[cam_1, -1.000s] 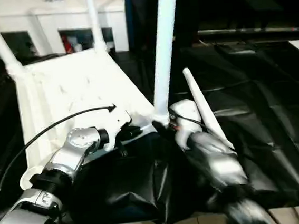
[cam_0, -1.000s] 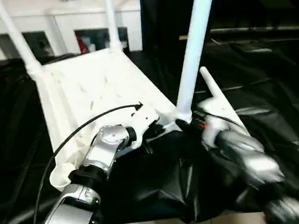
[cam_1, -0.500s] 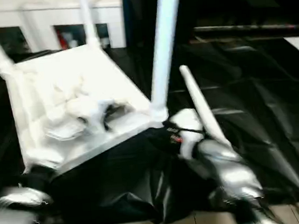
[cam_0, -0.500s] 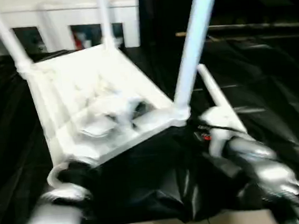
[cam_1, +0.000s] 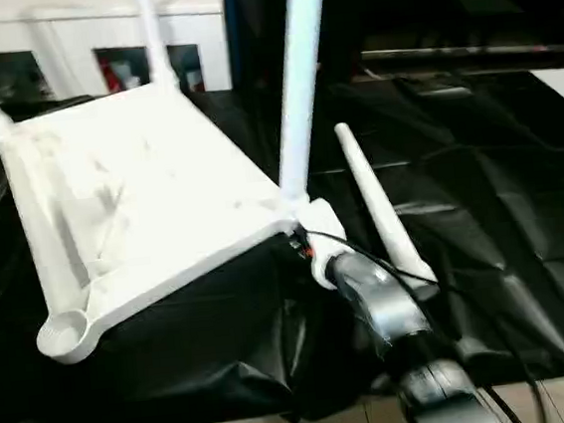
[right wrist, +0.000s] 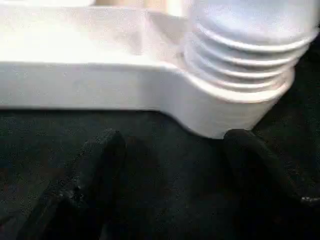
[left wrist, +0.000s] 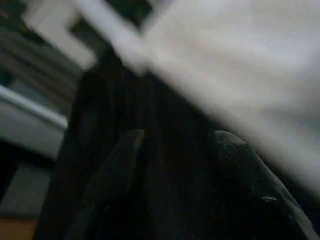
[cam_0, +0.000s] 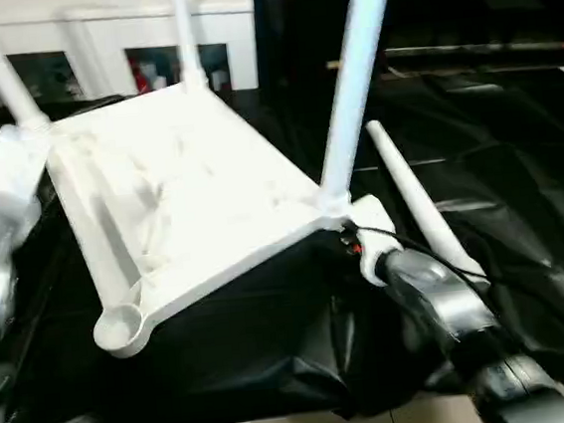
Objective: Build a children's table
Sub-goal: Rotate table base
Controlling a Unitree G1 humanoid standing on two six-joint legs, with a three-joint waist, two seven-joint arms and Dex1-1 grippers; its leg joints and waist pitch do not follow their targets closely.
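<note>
So the tabletop sits upside down on the black sheet, tilted, with three legs already standing in their corner sockets. The near-left socket is the empty one, round and open, facing up.

The fourth leg lies loose on the sheet just to the right of the tabletop, long axis running away from the robot, tapered tip at the far end.

That's what the next bit hangs on: the loose leg is on the right, the empty socket on the left. The right gripper is way nearer the leg. It's parked at the near-right corner, jaws spread with nothing between them, right under the ribbed collar of the leg screwed in there. The left gripper is off by the tabletop's left edge, fingers apart too, holding nothing.

No brands, labels or writing readable anywhere.
</note>
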